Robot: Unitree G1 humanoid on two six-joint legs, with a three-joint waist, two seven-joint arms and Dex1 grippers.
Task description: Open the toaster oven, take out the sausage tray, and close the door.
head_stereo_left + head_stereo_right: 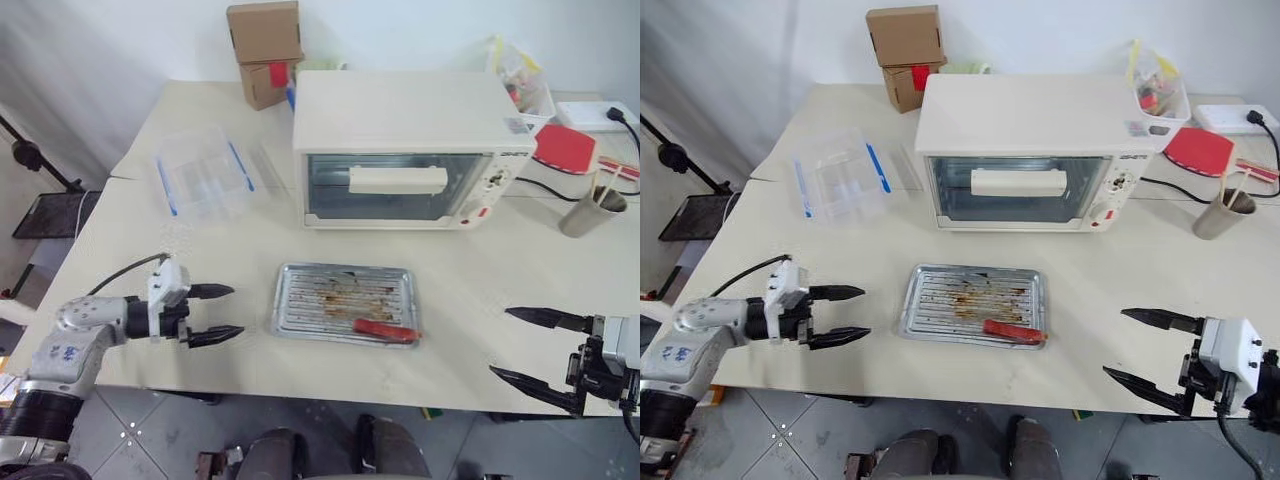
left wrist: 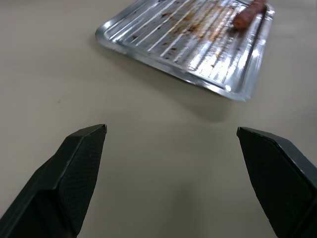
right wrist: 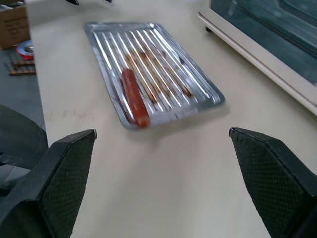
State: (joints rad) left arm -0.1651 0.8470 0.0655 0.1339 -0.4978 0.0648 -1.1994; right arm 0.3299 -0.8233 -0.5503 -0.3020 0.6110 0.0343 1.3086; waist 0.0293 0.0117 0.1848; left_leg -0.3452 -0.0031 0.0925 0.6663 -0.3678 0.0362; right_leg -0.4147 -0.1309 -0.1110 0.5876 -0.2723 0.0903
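Beside sausage tray (image 1: 345,304) — both hands spread, the right one higher.

The cream table (image 1: 470,290) bears the sausage tray (image 1: 345,303) between the left gripper (image 1: 214,313) and the right gripper (image 1: 527,346), near the left one. Beyond the tray, farther from both grippers, stands the toaster oven (image 1: 400,148), door (image 1: 395,186) shut. A clear container (image 1: 203,172) lies beyond the left gripper, a cup (image 1: 591,211) beyond the right.
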